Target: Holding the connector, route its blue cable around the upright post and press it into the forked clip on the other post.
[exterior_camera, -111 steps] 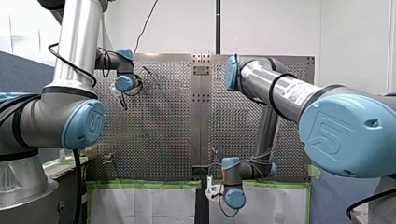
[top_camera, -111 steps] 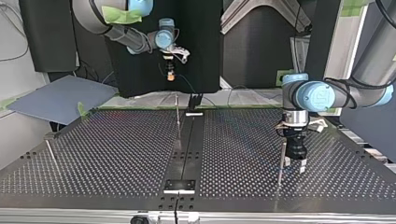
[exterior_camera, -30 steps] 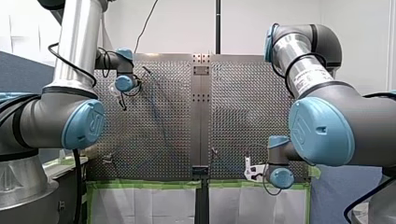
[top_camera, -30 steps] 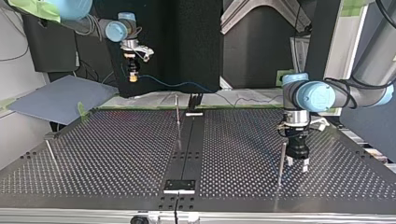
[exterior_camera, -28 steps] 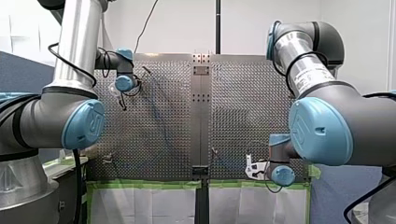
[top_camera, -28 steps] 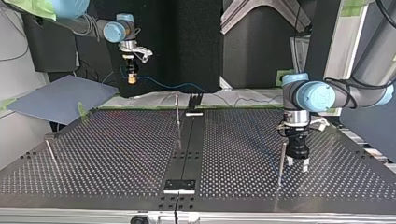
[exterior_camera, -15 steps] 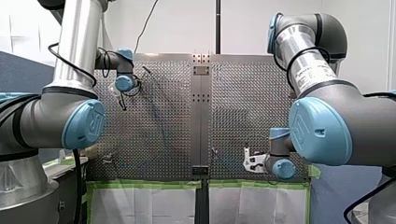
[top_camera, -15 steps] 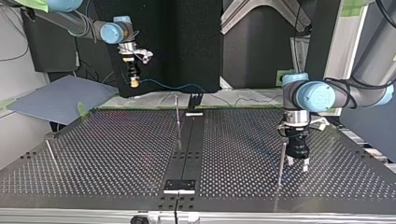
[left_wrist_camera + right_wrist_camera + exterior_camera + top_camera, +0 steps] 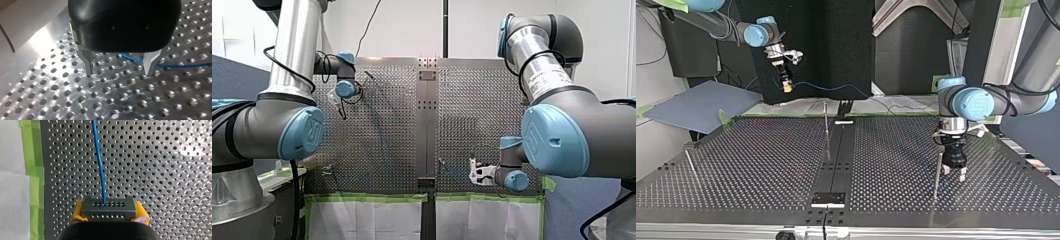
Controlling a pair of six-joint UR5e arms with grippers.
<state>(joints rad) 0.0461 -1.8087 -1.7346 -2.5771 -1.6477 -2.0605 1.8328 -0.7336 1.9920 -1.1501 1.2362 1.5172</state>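
Light, limp cable (image 9: 99, 162), apt to sag and snag; small stiff connector (image 9: 108, 206), best taken by its flat sides. Pinched that way in right claw (image 9: 110, 212), yellow pads (image 9: 78, 211) narrow against both sides. Held high, up and to the left of the middle post (image 9: 826, 125) in the top view, cable running off past it. Left claw (image 9: 118, 72) wide and empty, just over the table (image 9: 50, 75), well away from that post.

The cable (image 9: 99, 165) is blue, the connector (image 9: 108, 210) dark grey, the pads (image 9: 78, 211) yellow, the tape (image 9: 33, 170) green.
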